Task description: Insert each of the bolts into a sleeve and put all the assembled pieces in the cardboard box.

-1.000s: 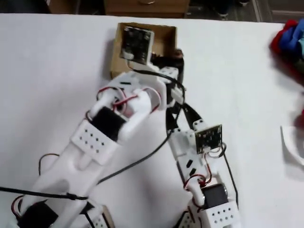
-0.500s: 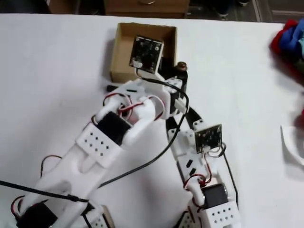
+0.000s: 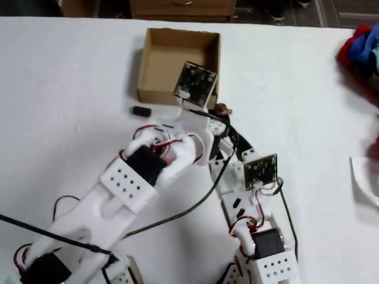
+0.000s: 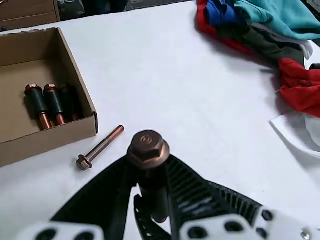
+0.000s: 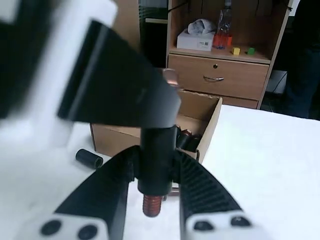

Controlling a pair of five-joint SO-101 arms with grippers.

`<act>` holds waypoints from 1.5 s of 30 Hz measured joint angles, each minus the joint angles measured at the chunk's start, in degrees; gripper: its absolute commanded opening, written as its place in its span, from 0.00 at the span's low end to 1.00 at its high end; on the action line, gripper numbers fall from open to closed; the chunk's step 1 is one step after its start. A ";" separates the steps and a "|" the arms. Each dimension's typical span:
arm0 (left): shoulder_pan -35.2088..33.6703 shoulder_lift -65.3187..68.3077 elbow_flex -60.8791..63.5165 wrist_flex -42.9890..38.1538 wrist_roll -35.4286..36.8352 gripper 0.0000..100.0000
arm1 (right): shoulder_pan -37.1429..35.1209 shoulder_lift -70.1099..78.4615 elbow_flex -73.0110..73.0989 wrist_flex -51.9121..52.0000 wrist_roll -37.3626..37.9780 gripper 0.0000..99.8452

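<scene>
Step in hand: judged to be passing one assembled piece [image 4: 150, 185] on toward the cardboard box [image 3: 155, 96]. Its bolt head [image 4: 147, 144] sits on the sleeve top and the threaded end [image 5: 152, 205] pokes out below, so insertion looks complete.
Left gripper [image 4: 150, 162]: jaws pressed onto the piece just under the head.
Right gripper [image 5: 156, 157]: jaws pinching the sleeve lower down, thread showing beneath them.
Piece relative to jaws: upright and centred between both pairs. It is over the surface [image 3: 77, 71], outside the box and near its front corner.
Doing it well: one pair should let go fully before the other lifts, or the bolt may be dragged back out of the sleeve. Keep the piece upright, clear the box wall, and lower it beside the finished pieces [image 4: 45, 102].
Not yet done: a loose bolt [image 4: 100, 148] lies just beside the box's front wall. A loose sleeve [image 3: 141, 110] lies near the other front corner.
</scene>
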 measured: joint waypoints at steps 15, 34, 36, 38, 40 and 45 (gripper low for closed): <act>-1.85 0.00 -9.41 15.74 -0.26 0.25 | 0.70 0.00 0.00 0.00 0.00 0.02; -34.37 2.90 -6.42 23.82 -26.64 0.25 | 7.47 3.25 -1.76 2.11 5.89 0.02; -36.40 3.69 -0.88 18.11 -25.93 0.25 | 7.91 7.65 -5.01 2.11 7.65 0.02; -38.33 4.48 4.04 11.96 -23.74 0.25 | 8.18 14.42 -10.55 2.11 8.18 0.02; -39.74 5.19 8.35 5.98 -21.36 0.25 | 8.26 23.47 -18.20 2.29 8.26 0.02; -40.35 6.07 16.09 -6.42 -18.99 0.25 | 8.26 54.07 -45.54 8.53 8.26 0.02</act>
